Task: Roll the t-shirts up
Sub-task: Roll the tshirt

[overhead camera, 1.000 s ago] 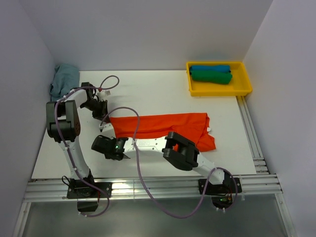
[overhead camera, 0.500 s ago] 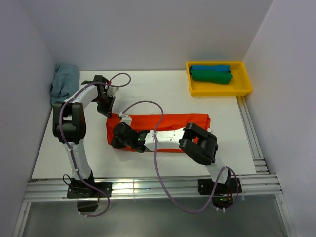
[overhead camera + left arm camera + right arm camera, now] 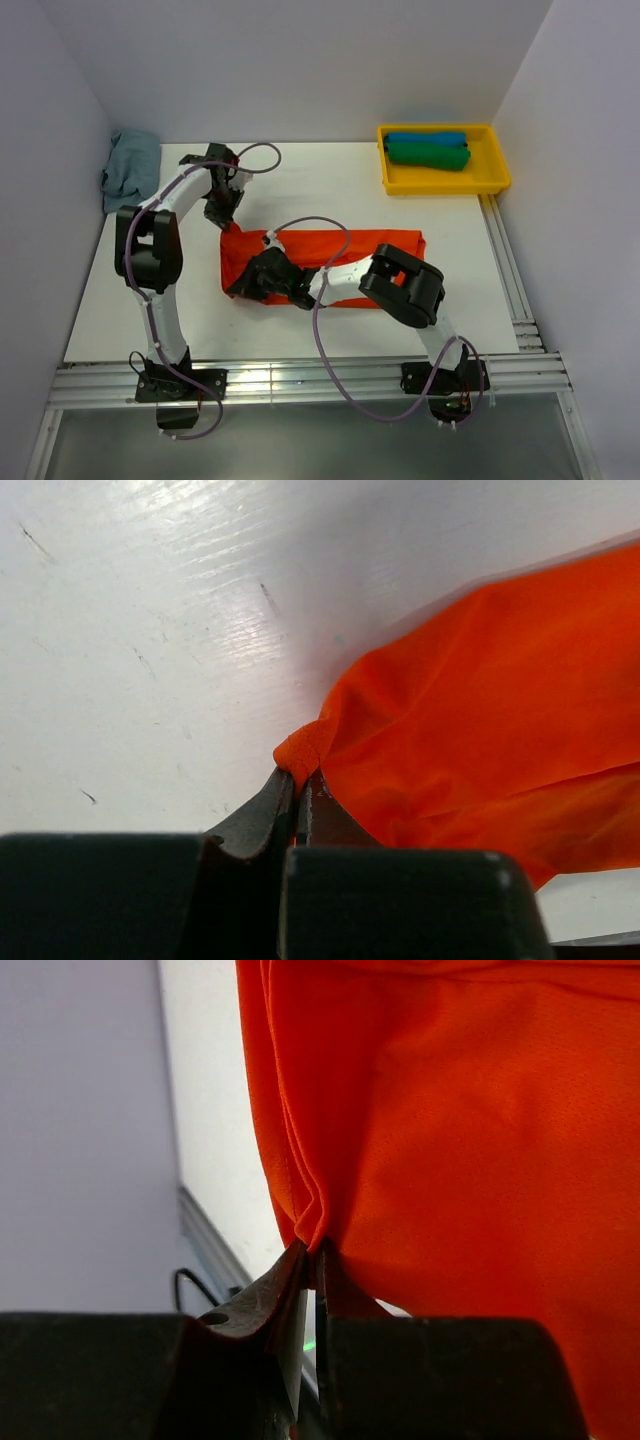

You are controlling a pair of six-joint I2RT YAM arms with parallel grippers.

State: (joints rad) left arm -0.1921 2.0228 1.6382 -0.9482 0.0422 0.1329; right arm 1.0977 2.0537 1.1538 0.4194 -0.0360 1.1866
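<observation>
My overhead view is bright and evenly lit with soft shadows, while on the left wrist view glare streaks the table (image 3: 190,600) and the orange t-shirt (image 3: 500,710) blurs at its far edge.

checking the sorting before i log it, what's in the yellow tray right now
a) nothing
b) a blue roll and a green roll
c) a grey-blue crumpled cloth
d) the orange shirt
b: the yellow tray at the far right holds a blue rolled t-shirt and a green rolled t-shirt side by side, while the orange t-shirt lies outside it, between the arms.
</observation>
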